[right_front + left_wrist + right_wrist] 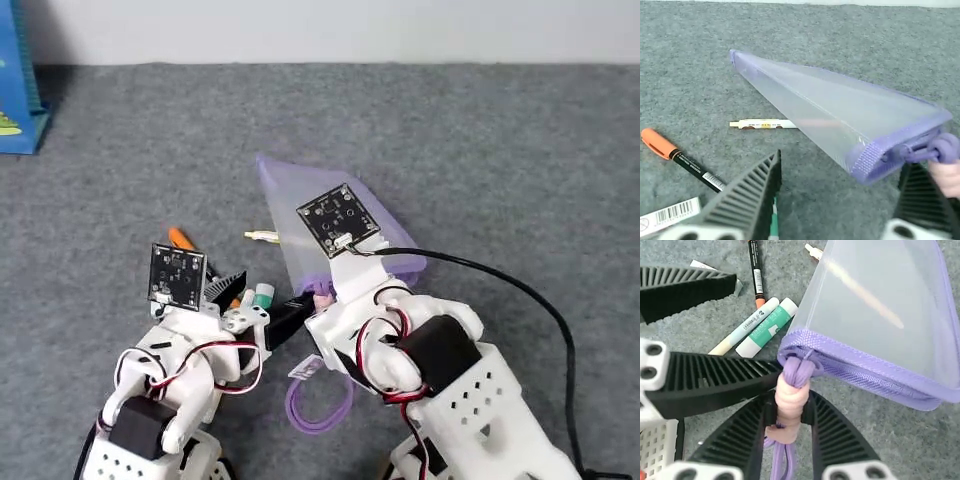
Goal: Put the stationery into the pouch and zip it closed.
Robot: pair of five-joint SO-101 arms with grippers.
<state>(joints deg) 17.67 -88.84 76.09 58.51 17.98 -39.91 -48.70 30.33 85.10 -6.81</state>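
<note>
Here, from above, the pouch (345,225) is tilted, its zip end held up off the surface (500,150). Left wrist view: the left claw (840,200) gapes beside its zip end, and the marker (680,160) lies outside. Right wrist view: the right claw (789,404) clamps the pull (794,374). Likely the opening step; next, draw the zip open.

Bare grey mat (500,150) lies open beyond the pouch (275,190) and to its right. On its left the way is crowded (white pen (762,123) partly behind the pouch, orange-capped marker (680,159), two green-and-white sticks (765,329)), just ahead of the wide-spread left gripper (842,164).
</note>
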